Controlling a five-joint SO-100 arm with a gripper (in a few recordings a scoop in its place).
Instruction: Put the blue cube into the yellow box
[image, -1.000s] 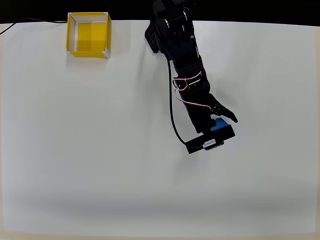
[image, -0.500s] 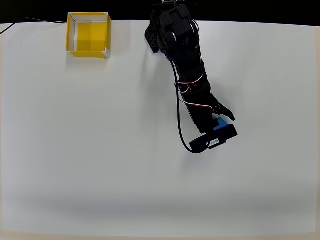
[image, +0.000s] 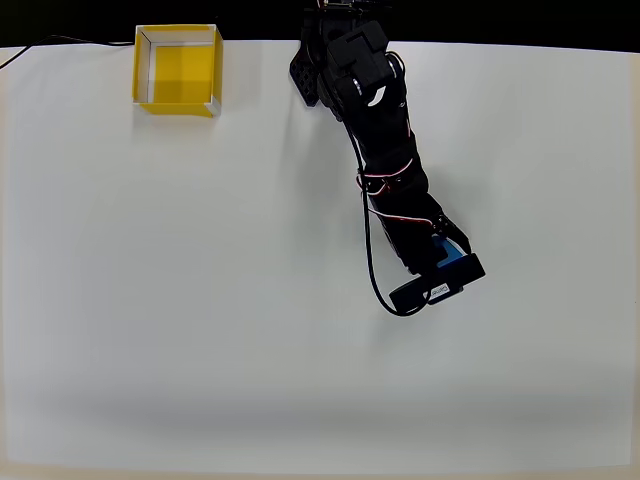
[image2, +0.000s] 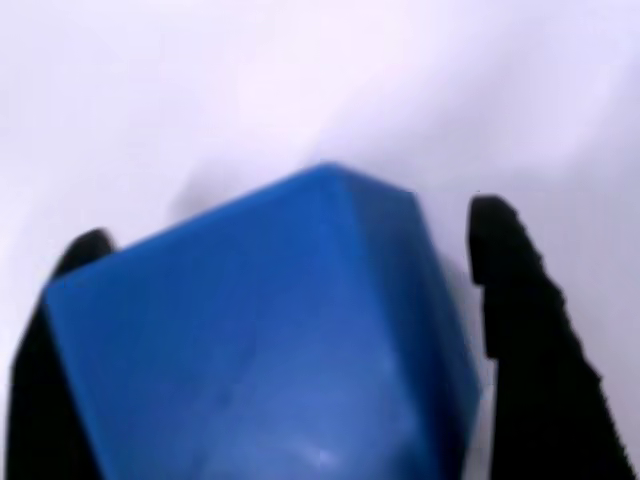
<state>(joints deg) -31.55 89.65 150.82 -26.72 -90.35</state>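
Reaching a little farther toward five o'clock than before, the arm (image: 385, 150) stretches across the table (image: 200, 330). Far off at ten o'clock sits the yellow box (image: 177, 70). The gripper (image2: 300, 330) straddles the blue cube (image2: 260, 340), fingers spread, right finger (image2: 525, 320) just clear.

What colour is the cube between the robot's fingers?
Bright blue cube, clearest in the wrist view.

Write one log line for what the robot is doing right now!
phase: grasping | gripper: fingers either side of blue cube, closure unclear | yellow box: far corner of table, nothing inside
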